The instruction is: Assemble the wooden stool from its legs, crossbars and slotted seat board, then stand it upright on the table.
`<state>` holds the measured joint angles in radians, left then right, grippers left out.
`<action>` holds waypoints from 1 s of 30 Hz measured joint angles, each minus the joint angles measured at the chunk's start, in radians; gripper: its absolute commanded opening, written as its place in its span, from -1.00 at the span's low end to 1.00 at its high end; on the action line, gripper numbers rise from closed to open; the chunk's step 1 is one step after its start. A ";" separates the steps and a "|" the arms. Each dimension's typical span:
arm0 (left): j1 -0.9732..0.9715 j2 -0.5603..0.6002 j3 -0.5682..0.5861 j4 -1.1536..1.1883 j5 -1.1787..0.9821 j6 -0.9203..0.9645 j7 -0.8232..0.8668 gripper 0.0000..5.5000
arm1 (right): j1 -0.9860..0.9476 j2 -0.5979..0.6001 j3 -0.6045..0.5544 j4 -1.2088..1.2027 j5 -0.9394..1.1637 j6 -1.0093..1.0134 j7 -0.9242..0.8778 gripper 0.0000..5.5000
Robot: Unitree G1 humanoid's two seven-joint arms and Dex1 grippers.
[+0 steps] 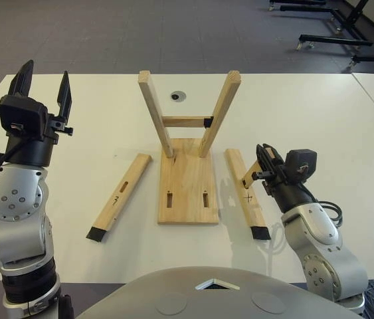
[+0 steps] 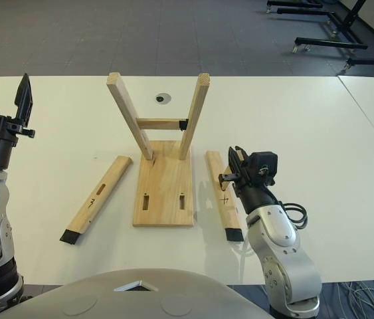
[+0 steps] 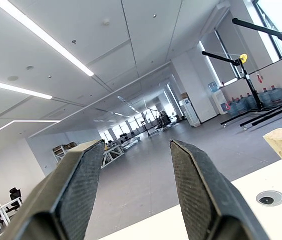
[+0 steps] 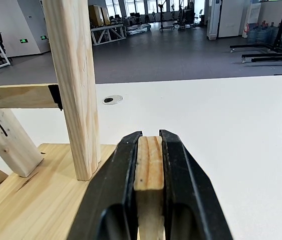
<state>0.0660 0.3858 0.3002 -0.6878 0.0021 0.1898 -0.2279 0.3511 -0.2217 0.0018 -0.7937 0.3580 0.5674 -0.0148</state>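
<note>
Wooden slotted seat board (image 1: 188,193): flat on the white bench (image 1: 319,113), mid-scene.
Upright pale wood legs (image 1: 155,113): two, standing on the board's far end, joined by a short crossbar (image 1: 183,121).
Left loose leg (image 1: 121,194): flat beside the board.
Right loose leg (image 1: 246,199): flat beside the board.
Right tool (image 4: 148,142): clamped on a short wood bar (image 1: 250,174).
Left tool (image 1: 45,74): raised, fingers apart, holding nothing.

Seat board (image 1: 188,193), standing legs (image 1: 155,113), crossbar (image 1: 183,121): pale bare wood, visible grain, matt, sanded smooth. Left loose leg (image 1: 121,196) and right loose leg (image 1: 252,211): same wood, black matt end tips. Worktop (image 1: 93,119): white, smooth, faint sheen. Left claw (image 1: 44,83): black, matt, fine-textured, plastic-looking. Right claw (image 4: 150,136): same black, slightly glossier.
</note>
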 measured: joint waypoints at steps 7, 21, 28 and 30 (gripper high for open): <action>0.001 -0.015 -0.012 0.003 0.009 -0.002 0.023 -0.13 | -0.078 -0.013 -0.037 0.127 -0.046 -0.095 0.054 -0.86; 0.051 -0.095 -0.029 -0.009 0.051 -0.042 0.093 -0.13 | -0.198 -0.053 -0.091 0.179 -0.036 0.017 0.110 -0.75; 0.053 -0.098 -0.029 0.004 0.052 -0.078 0.104 -0.13 | -0.226 -0.042 -0.120 0.200 -0.036 -0.002 0.117 -0.31; 0.053 -0.098 -0.028 0.009 0.053 -0.088 0.110 -0.13 | -0.232 -0.038 -0.124 0.207 -0.035 -0.011 0.126 -0.18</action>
<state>0.1188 0.2874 0.2720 -0.6786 0.0551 0.1019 -0.1174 0.1192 -0.2601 -0.1222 -0.5863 0.3227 0.5564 0.1108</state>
